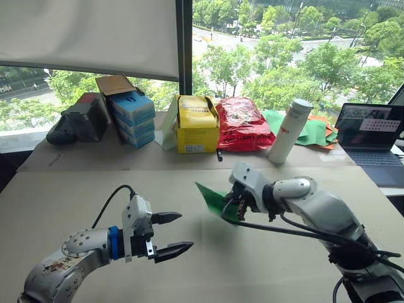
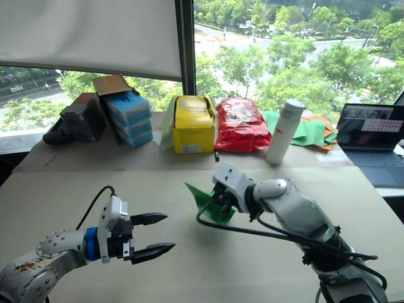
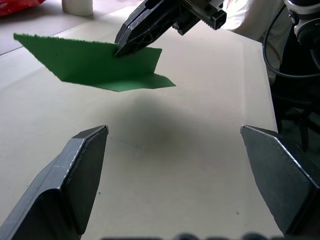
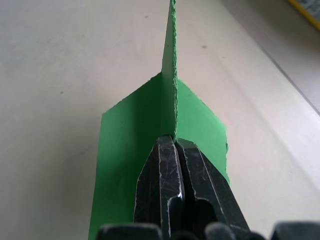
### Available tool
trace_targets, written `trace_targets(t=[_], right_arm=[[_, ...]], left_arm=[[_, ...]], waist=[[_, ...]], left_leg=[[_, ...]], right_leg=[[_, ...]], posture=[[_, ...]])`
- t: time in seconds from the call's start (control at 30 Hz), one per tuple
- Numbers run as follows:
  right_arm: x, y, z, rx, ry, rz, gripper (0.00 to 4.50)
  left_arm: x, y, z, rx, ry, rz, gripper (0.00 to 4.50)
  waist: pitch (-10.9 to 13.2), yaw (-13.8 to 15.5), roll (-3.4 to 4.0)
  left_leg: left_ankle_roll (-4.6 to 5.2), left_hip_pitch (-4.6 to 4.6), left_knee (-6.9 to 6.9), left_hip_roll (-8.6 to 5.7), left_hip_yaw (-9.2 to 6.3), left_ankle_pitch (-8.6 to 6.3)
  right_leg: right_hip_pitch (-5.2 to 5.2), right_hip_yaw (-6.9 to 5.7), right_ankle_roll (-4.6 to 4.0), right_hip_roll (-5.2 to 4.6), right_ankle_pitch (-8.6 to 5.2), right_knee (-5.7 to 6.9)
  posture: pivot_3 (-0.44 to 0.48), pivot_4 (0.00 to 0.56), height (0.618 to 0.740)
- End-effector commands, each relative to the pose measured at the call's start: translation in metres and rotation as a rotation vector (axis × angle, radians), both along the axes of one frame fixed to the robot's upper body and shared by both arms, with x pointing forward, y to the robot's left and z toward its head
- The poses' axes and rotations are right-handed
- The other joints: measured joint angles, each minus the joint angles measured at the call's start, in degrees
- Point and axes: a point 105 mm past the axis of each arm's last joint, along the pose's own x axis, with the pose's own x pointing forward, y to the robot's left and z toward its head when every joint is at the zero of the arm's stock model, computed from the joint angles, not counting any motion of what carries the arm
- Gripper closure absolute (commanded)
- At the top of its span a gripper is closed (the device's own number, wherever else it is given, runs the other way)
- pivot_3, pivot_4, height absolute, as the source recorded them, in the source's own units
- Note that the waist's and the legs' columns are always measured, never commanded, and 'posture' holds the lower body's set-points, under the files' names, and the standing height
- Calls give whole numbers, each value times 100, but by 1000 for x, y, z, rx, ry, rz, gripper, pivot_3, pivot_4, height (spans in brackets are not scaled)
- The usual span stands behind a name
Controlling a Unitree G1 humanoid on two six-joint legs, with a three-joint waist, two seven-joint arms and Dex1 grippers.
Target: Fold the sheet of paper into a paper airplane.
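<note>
Item 1, the paper airplane (image 1: 213, 199): bright green, folded, with wings spread either side of a central keel. I see it held above the bench (image 1: 76, 202), clear of the surface, near the middle of the scene. Its pointed end faces far and left.

Item 2, the right end effector (image 1: 235, 208): fingers pressed fully together on the keel of the paper airplane, as my right wrist view shows, with a wing flaring out on each side of the black fingers (image 4: 175, 190).

Item 3, the left end effector (image 1: 170, 234): wide open, nothing between its fingers. It hangs above the bench at near left, fingertips pointing right toward the paper airplane, well apart from it. In my left wrist view the paper floats beyond the open fingers, casting a soft shadow on the bench.

Item 4, far row along the window, left to right:
- dark case (image 1: 79, 120)
- stack of blue boxes (image 1: 132, 117) with an open brown cardboard flap (image 1: 115, 83) above it
- yellow box (image 1: 197, 124)
- red crinkled bag (image 1: 243, 124)
- white bottle (image 1: 290, 131), upright and leaning slightly
- heap of green and orange sheets (image 1: 315, 131), behind and right of the bottle
- open laptop (image 1: 372, 136) at far right, screen lit

Item 5, a black cable (image 1: 284, 230) hangs in a loop under the right arm.
</note>
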Motion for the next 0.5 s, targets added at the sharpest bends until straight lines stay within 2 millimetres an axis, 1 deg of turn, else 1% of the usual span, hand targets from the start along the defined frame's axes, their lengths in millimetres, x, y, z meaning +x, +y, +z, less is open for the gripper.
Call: trace_targets(t=[0.03, 0.1, 0.13, 0.2, 0.27, 0.3, 0.37, 0.5], right_arm=[[18, -52, 13, 55, -29, -266, 4485], [26, -78, 16, 84, -24, -411, 4485], [30, -97, 16, 91, -24, -508, 4485], [33, -124, 13, 93, -15, -642, 4485], [33, -152, 7, 38, -7, -760, 4485], [32, -162, 4, 13, 2, -800, 4485], [33, -174, 1, 12, 19, -847, 4485], [34, -181, -8, 1, 60, -875, 4485]], left_arm=[[2, -10, 15, -49, -54, -14, 0], [5, -15, 20, -79, -61, -15, 0], [6, -18, 23, -91, -71, -17, 0], [8, -24, 26, -97, -83, -28, 0], [8, -28, 28, -96, -87, -40, 0], [9, -29, 28, -98, -87, -43, 0], [9, -33, 29, -108, -80, -56, 0], [7, -38, 29, -111, -73, -80, 0]], waist=[[0, -7, 0], [0, -13, 0], [0, -14, 0], [0, -15, 0], [0, -13, 0], [0, -14, 0], [0, -18, 0], [0, -47, 0]], left_leg=[[0, -1, -1, 0, 1, 0], [0, -2, -3, -1, 4, 0], [0, -2, -3, 0, 4, 0], [1, -3, -2, 0, 8, 1], [1, -1, -2, 0, 10, 2], [2, -1, -3, -2, 11, 2], [4, -2, -2, -2, 15, 3], [7, 0, -3, 2, 21, 5]], right_leg=[[0, 0, 0, 0, 0, 0], [-1, 3, 0, 1, 0, 1], [-2, 3, 0, 1, 0, 1], [-1, 5, 0, 2, 0, 3], [0, 7, -1, 3, 0, 4], [-1, 8, 0, 2, 0, 5], [-1, 11, 0, 3, 0, 4], [0, 18, 0, 7, 0, 5]], posture=[[0, 150, 740], [0, 150, 740], [0, 150, 740], [0, 150, 740], [0, 150, 740], [0, 150, 740], [0, 150, 740], [0, 150, 740]])
